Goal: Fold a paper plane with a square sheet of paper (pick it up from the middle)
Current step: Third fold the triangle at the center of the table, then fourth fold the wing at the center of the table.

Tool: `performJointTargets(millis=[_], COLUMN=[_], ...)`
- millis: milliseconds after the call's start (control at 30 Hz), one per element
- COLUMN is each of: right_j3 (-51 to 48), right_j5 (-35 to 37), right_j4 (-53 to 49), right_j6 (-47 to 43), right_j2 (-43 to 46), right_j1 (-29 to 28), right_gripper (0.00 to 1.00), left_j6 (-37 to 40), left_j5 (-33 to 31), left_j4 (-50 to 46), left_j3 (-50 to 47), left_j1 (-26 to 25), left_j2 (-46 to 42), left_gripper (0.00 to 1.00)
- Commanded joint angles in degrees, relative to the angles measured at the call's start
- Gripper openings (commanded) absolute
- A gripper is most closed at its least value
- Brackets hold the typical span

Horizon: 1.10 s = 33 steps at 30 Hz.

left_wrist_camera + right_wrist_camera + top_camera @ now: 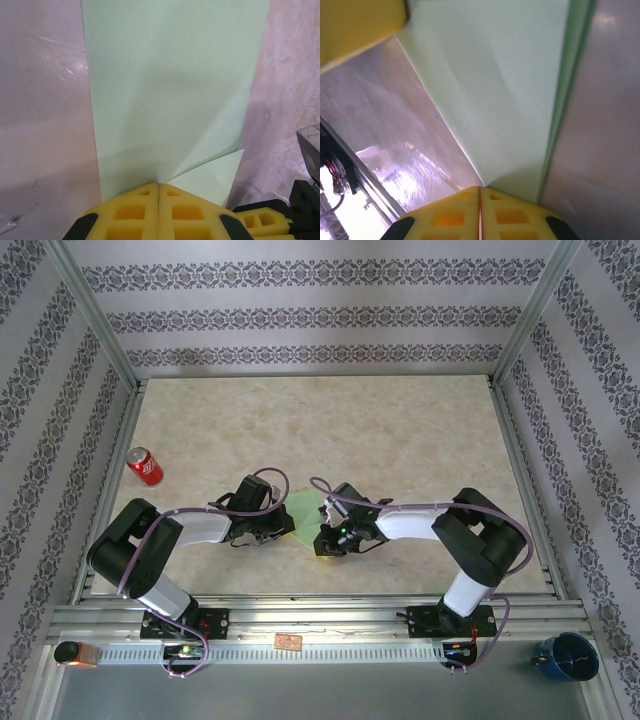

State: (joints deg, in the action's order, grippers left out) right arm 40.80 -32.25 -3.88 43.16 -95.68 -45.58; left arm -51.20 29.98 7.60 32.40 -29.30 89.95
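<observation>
A red soda can (145, 466) sits at the worktop's (400, 430) left. Near centre, the left end effector (158, 186) pinches the creased green sheet of paper (170, 90); the right end effector (480, 189) is near its opposite end.

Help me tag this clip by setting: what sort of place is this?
Most likely a robotics lab test cell, not a home: a marble-look table fenced by aluminium framing and wallpapered panels, with a left arm and right arm bolted to a rail at its near edge.
</observation>
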Motion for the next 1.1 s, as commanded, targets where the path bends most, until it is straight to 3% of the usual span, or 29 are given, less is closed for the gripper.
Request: performJointTargets(millis=[0, 167, 467, 600, 833, 967, 1067], right_j3=[-3.4, -5.4, -6.9, -4.4, 1.5, 4.0, 5.4], right_j5=[-0.4, 1.1, 20.8, 17.9, 10.7, 9.5, 9.8], right_j4=[-1.7, -1.2, -0.4, 0.2, 1.1, 2.0, 2.1], right_j6=[-0.5, -1.7, -4.2, -5.8, -3.4, -2.7, -1.9], right_j2=[2.8, 8.7, 19.9, 17.5, 6.8, 2.6, 0.3], right_j1=[0.7, 2.0, 2.5, 3.1, 2.1, 1.1, 1.2], right_gripper=[0.11, 0.12, 0.21, 0.26, 0.29, 0.3, 0.3], left_j6=[0.7, -2.1, -7.2, -7.2, -2.9, -1.4, -0.7], left_j5=[-3.0, -4.4, -9.1, -9.8, -14.0, -12.9, -11.1], left_j4=[-5.5, -3.4, -1.8, -2.3, -11.3, -12.4, -12.3], left_j3=[-0.3, -2.0, -4.8, -4.6, -2.0, -2.5, -2.8], left_j1=[-0.2, -0.4, -1.7, -2.4, -2.2, -1.1, 0.3], left_j2=[1.5, 0.3, -5.9, -9.4, -16.6, -18.0, -17.2], left_gripper=[0.0, 0.0, 0.0, 0.08, 0.28, 0.39, 0.4])
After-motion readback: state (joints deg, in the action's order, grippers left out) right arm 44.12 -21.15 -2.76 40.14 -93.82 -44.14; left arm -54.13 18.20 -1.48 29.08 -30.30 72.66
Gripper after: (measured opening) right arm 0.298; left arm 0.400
